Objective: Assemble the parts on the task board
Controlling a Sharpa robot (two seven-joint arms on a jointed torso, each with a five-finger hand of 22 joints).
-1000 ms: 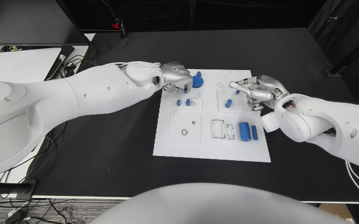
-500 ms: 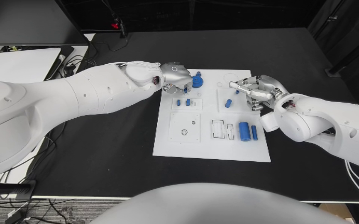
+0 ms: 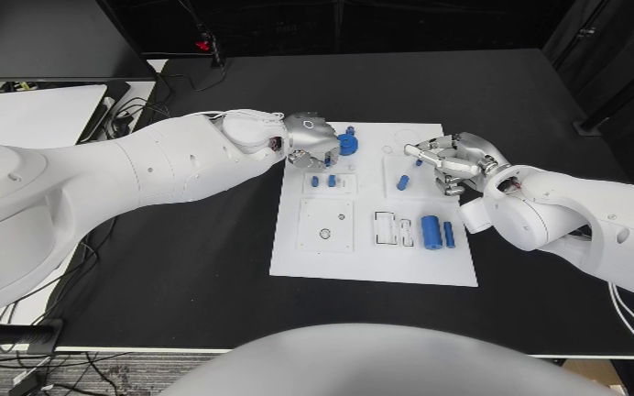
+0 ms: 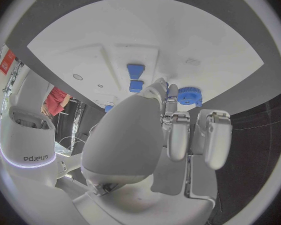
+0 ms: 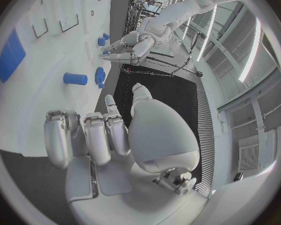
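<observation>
Starting nearest the robot, the near half of the task board (image 3: 370, 263) on the black surface (image 3: 198, 295) carries a blue cylinder (image 3: 431, 229) and a slimmer blue bar (image 3: 449, 235) beside empty rectangular slots. Farther in, two small blue pegs (image 3: 323, 180) stand in a rectangular plate, with a short blue pin (image 3: 403, 182) toward the board's right side. At the right edge the right robot hand (image 3: 447, 161) hovers with fingers curled; whether it grasps anything I cannot tell. Toward the far left corner the left robot hand (image 3: 310, 138) touches a blue toothed gear (image 3: 349, 144), fingers closing on it, though a firm grasp is not certain. To do this step well, I judge the gear should stay level over its seat and be pressed straight down, without tilting.
</observation>
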